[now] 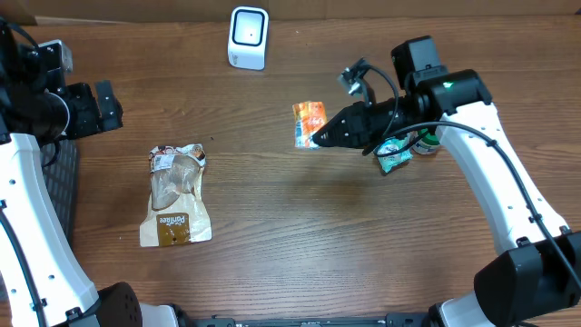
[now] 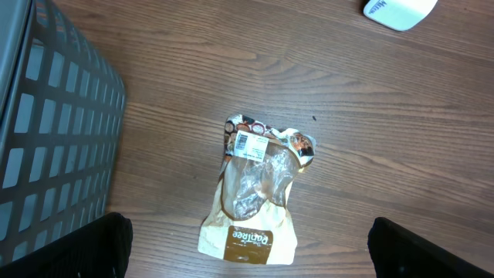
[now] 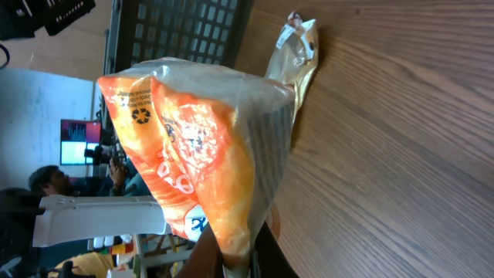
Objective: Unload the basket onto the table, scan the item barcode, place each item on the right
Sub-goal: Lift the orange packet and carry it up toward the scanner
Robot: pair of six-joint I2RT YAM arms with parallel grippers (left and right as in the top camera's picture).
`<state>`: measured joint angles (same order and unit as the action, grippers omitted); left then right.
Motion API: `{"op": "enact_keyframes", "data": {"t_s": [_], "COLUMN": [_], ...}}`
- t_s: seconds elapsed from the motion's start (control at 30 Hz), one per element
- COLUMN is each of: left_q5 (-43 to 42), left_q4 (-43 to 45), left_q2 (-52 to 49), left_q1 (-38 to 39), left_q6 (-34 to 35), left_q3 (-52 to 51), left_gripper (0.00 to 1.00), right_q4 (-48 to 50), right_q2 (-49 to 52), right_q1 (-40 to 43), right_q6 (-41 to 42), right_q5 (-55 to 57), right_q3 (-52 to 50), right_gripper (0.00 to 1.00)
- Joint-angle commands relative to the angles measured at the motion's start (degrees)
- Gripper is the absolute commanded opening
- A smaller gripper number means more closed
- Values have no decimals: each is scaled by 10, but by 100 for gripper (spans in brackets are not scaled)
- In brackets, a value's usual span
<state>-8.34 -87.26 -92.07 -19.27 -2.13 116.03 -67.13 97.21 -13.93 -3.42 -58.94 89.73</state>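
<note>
your left gripper hangs wide open, holding nothing, beside the black basket. the brown snack bag lies flat on the table. the white scanner sits at the far edge. your right gripper is pinched tight on the orange packet, mid-table, apart from the scanner.
</note>
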Motion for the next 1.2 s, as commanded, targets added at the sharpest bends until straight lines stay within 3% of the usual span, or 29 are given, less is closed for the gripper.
{"op": "enact_keyframes", "data": {"t_s": [0.0, 0.93, 1.17], "left_q5": [-2, -2, -2], "left_q4": [1, 1, 1], "left_q2": [-2, -2, -2], "left_q1": [-2, -2, -2], "left_q6": [-13, -13, -13], "left_q3": [7, 7, 7], "left_gripper": [100, 100, 100], "right_q4": [-5, 26, 64], "right_q2": [-14, -14, -14], "right_q1": [14, 13, 15], "right_q6": [-14, -50, 4], "right_q5": [-7, -75, -90], "right_q3": [4, 4, 4], "right_gripper": [4, 4, 4]}}
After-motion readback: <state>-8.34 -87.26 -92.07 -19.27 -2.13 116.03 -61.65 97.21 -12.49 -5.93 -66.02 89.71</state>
